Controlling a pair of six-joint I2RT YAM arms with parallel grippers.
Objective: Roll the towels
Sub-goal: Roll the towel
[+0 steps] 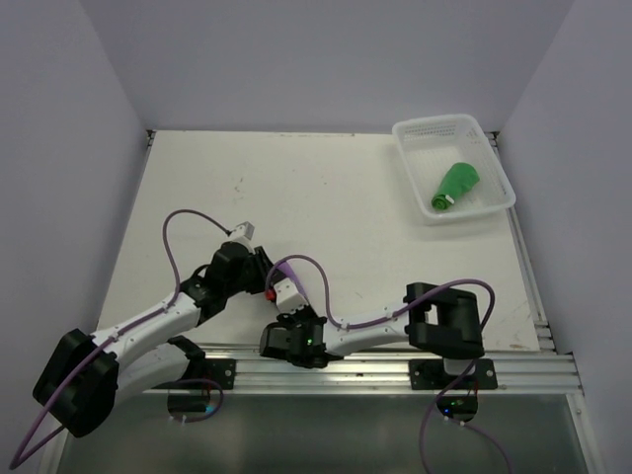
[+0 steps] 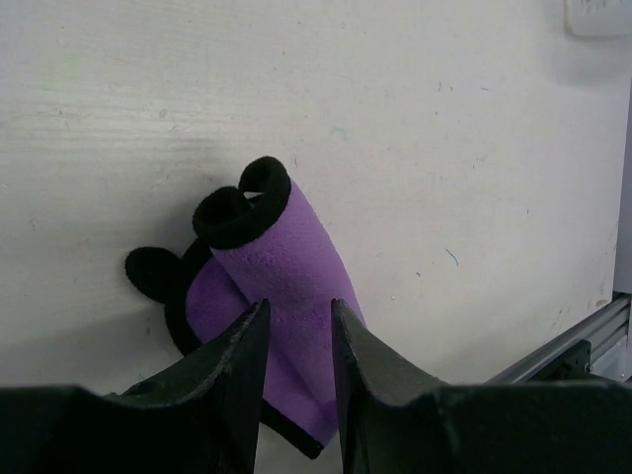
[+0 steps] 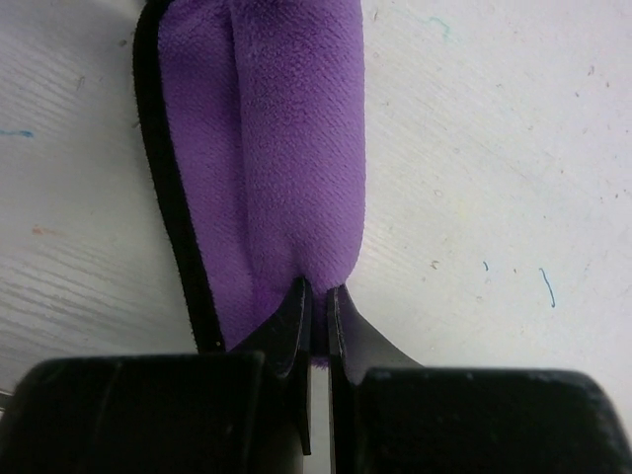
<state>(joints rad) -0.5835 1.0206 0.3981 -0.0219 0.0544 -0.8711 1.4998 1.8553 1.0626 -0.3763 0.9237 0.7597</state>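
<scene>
The white basket [image 1: 410, 163] holds the green towel [image 1: 455, 187], rolled up and lying slantwise on its floor. Well apart from the basket, off to its near left on the table [image 1: 296, 178], lies the purple towel [image 2: 286, 267]. It is rolled into a tube, with its black back curling out at the far end. My left gripper [image 2: 298, 311] is above that roll partway along, its fingers part open, not touching it. My right gripper [image 3: 319, 291] is pinched almost together on the roll's end, with a sliver of purple pile caught between my tips.
</scene>
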